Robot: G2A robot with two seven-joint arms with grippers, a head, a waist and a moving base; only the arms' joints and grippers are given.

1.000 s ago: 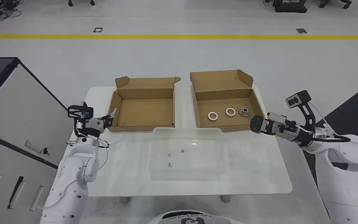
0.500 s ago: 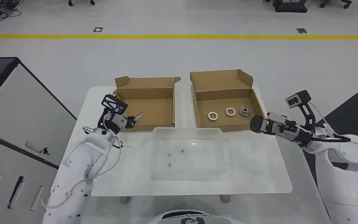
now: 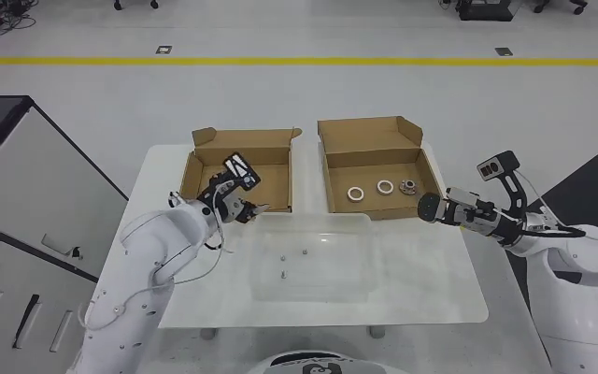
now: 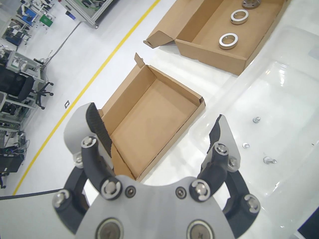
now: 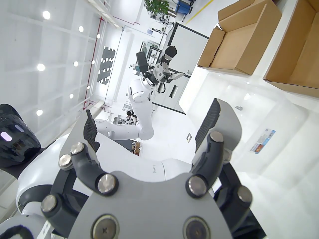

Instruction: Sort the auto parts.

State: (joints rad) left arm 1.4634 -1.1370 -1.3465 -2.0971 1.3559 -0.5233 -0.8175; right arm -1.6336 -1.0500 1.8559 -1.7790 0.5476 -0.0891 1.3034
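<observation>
Three small metal fasteners [image 3: 282, 275] [image 4: 256, 119] lie in a clear plastic tray [image 3: 346, 271] [image 4: 274, 95] at the table's middle. Behind it stand two open cardboard boxes. The left box [image 3: 241, 182] [image 4: 149, 115] holds nothing. The right box [image 3: 374, 159] [image 4: 264, 8] holds two metal rings [image 3: 356, 194] [image 4: 228, 41] and a flanged hub [image 3: 407, 185] [image 4: 251, 1]. My left gripper [image 3: 254, 210] [image 4: 157, 128] is open and holds nothing, above the left box's front edge by the tray's back left corner. My right gripper [image 3: 422, 208] [image 5: 150, 120] is open, beside the right box's front right corner.
The white table [image 3: 420, 280] has bare room on both sides of the tray. A grey cabinet [image 3: 37, 187] stands off its left edge. In the right wrist view the left arm's gripper [image 5: 174, 75] shows far off past the tray [image 5: 249, 130].
My left arm has swung from the table's left edge to the right, along the left box's front, reaching the tray's back left corner. The right arm has kept still.
</observation>
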